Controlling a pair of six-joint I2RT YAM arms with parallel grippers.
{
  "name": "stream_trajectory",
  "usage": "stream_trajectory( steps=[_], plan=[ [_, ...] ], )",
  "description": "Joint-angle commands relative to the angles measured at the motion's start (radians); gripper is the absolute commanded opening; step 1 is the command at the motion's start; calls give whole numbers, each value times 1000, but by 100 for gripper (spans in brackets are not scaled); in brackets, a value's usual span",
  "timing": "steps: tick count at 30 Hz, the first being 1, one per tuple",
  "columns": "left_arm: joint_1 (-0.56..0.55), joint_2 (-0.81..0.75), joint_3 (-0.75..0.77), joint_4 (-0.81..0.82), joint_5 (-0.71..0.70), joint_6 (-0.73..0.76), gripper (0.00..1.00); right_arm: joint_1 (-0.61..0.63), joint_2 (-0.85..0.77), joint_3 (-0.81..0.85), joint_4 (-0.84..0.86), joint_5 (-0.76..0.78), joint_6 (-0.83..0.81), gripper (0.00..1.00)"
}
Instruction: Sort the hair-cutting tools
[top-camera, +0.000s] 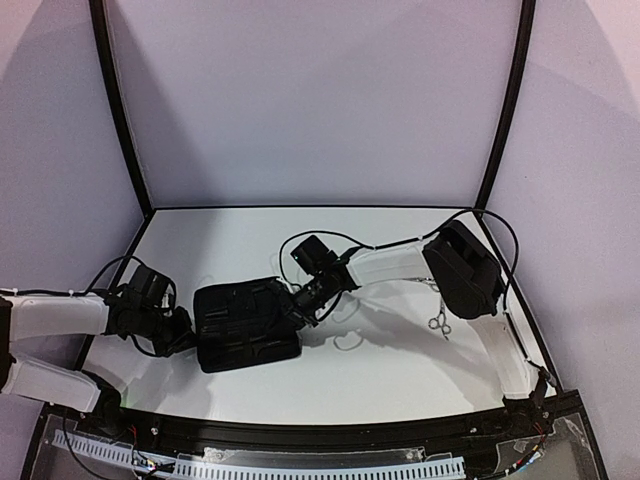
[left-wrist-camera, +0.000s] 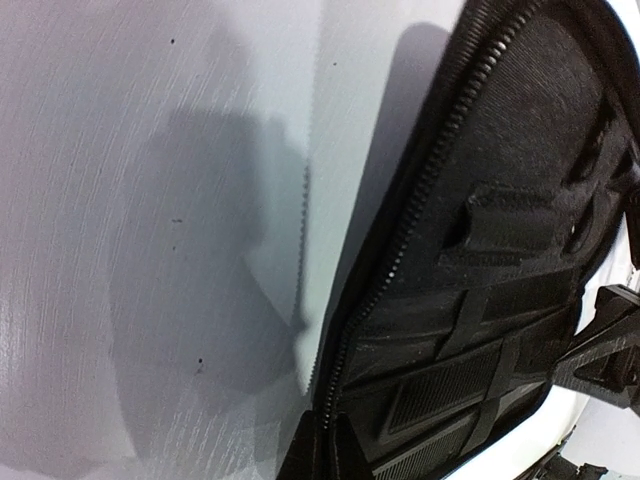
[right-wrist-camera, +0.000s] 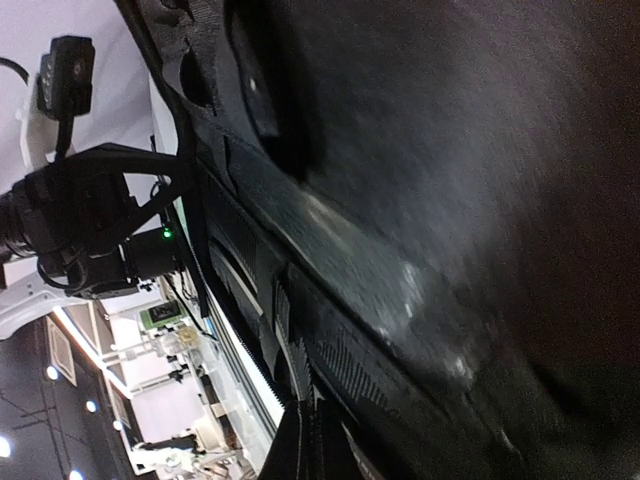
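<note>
The black zip case (top-camera: 245, 325) lies open in the middle of the table, its straps and mesh pockets facing up. My left gripper (top-camera: 185, 335) is shut on the case's left zipper edge (left-wrist-camera: 345, 330), and its fingertips (left-wrist-camera: 300, 450) pinch the rim. My right gripper (top-camera: 300, 305) reaches over the case's right side. It is shut on the case's zipper edge there. A pair of small silver scissors (top-camera: 438, 323) lies on the table to the right, under the right arm.
White table (top-camera: 400, 370) enclosed by white walls with black corner posts (top-camera: 120, 110). The right arm's forearm (top-camera: 400, 262) and elbow (top-camera: 462, 268) span the right half of the table, trailing cables. A black rail (top-camera: 300, 435) runs along the near edge.
</note>
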Motion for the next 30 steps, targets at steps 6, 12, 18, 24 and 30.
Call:
stream_trajectory(
  steps=[6,12,18,24,30],
  plan=[
    [-13,5,14,135,34,22,1,48,58,52,-103,51,-80,0],
    [-22,-12,-1,156,43,-18,1,51,62,51,-42,54,-34,0],
    [-33,-61,-22,151,28,-45,1,68,69,71,-3,44,-17,0],
    [-36,-82,-27,139,15,-57,1,71,86,75,81,32,58,0],
    [-36,-96,-39,134,-8,-70,1,83,91,80,121,20,78,0]
  ],
)
